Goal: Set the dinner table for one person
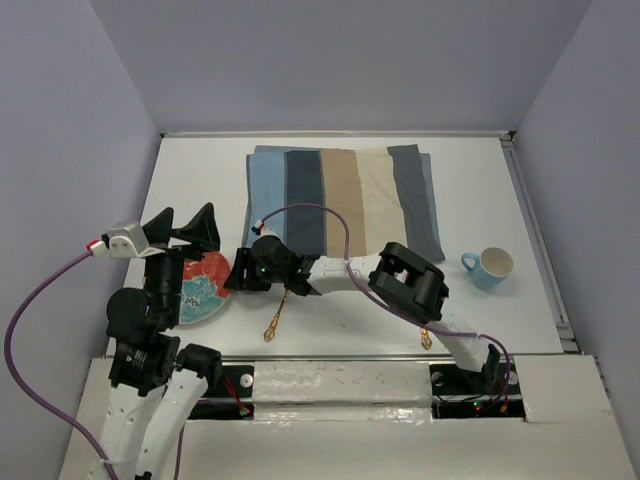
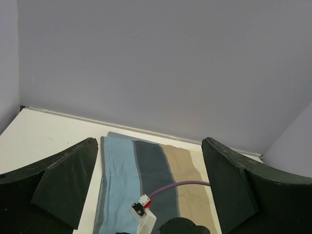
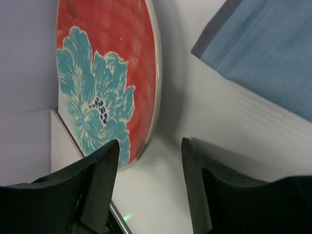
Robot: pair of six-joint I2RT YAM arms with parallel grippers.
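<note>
Robot lab test cell, not a real dining rm. Plain lilac-grey panels (image 1: 330, 60) box in the white counter (image 1: 200, 180) at its far, L & R edges. Left arm (image 1: 150, 340) & right arm (image 1: 410, 285) are bolted at the near edge, w/ exposed purple cables (image 2: 180, 185) and small lit LEDs at the R base. Only a few props: striped placemat (image 1: 345, 200), floral plate (image 1: 205, 290), blue cup (image 1: 490, 265).

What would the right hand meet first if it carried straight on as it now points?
Most likely the rim of the red plate with the teal flower, lying just ahead of the half-open right hand; depth is unclear, so it could graze the dinner table first.
</note>
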